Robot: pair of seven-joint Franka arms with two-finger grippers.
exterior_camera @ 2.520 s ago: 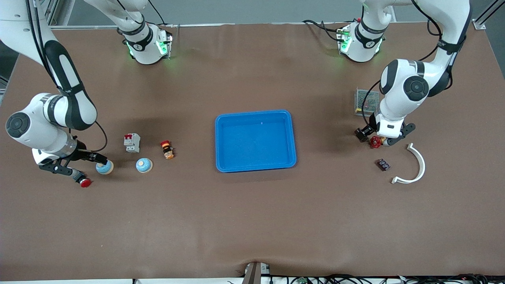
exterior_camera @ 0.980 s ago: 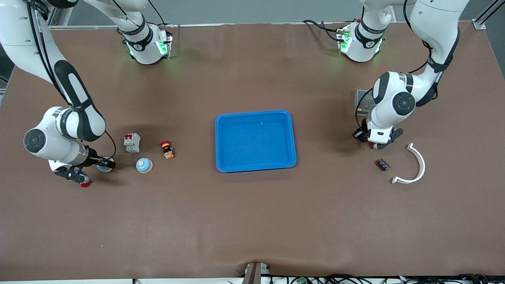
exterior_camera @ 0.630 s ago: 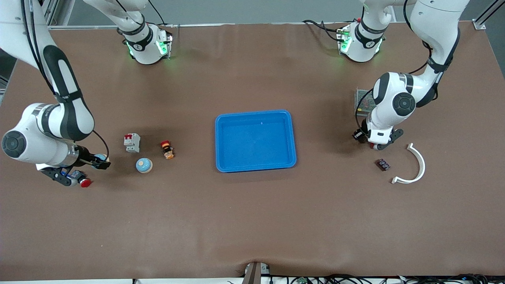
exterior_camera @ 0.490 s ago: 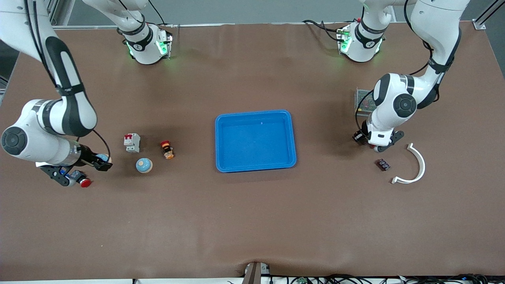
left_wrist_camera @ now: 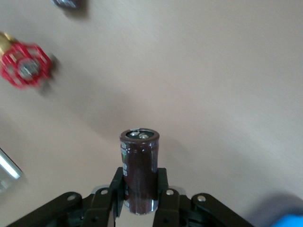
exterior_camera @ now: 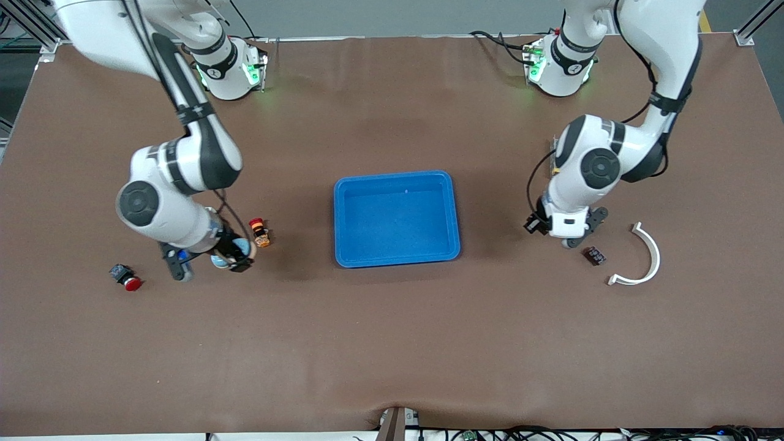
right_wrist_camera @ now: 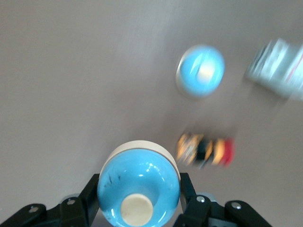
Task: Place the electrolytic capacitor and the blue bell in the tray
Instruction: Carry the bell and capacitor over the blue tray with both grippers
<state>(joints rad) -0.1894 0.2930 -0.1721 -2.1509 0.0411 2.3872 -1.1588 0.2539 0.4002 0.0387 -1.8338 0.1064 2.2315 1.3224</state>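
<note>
The bright blue tray (exterior_camera: 337, 220) lies at the table's middle and holds nothing. My right gripper (exterior_camera: 210, 262) is shut on a blue bell (right_wrist_camera: 138, 189) with a cream knob and holds it above the table, toward the right arm's end from the tray. A second blue bell (right_wrist_camera: 200, 71) sits on the table below it. My left gripper (exterior_camera: 551, 234) is shut on a dark brown electrolytic capacitor (left_wrist_camera: 139, 170), held upright above the table toward the left arm's end from the tray.
An orange-and-red push button (exterior_camera: 260, 233) lies beside the right gripper, and a red button (exterior_camera: 127, 278) lies nearer the table's end. A circuit breaker (right_wrist_camera: 279, 71) shows blurred. A red valve wheel (left_wrist_camera: 23, 66), a small dark part (exterior_camera: 595, 255) and a white curved piece (exterior_camera: 643, 257) lie near the left gripper.
My right gripper closed on a blue bell, lifted it and moved toward the tray, over the second bell. My left gripper lifted the capacitor and shifted toward the tray.
</note>
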